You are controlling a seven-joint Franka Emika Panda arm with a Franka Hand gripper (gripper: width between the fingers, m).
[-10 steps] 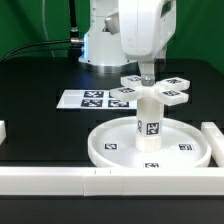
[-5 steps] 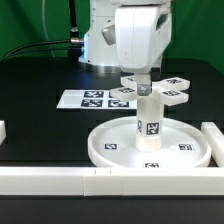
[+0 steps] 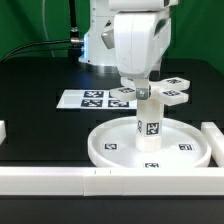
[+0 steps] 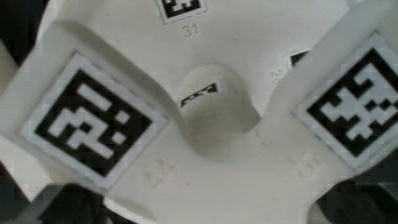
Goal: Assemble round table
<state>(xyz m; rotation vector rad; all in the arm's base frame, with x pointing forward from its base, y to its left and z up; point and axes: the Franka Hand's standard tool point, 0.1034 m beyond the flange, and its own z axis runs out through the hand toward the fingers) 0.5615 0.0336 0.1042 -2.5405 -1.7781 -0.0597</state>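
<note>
The large rimmed disc (image 3: 105,150) lies at the front of the black table. The short cylinder post (image 3: 148,124) stands upright in its hub. The flat cross-shaped piece (image 3: 165,92) sits on top of the post, its tagged arms sticking out. My gripper (image 3: 141,90) comes straight down onto the middle of the cross and is wide open. In the wrist view the cross-shaped piece (image 4: 214,150) fills the frame from very close, with two tagged arms showing. My fingertips cannot be made out there.
The marker board (image 3: 88,99) lies behind the disc toward the exterior view's left. Long white bars edge the table at the front (image 3: 60,180) and at the exterior view's right (image 3: 212,135). The arm's base (image 3: 98,45) stands at the back.
My hand has shifted a little toward the exterior view's left and turned slightly over the post. The cross stays on top of the post; the disc and post have not moved.
</note>
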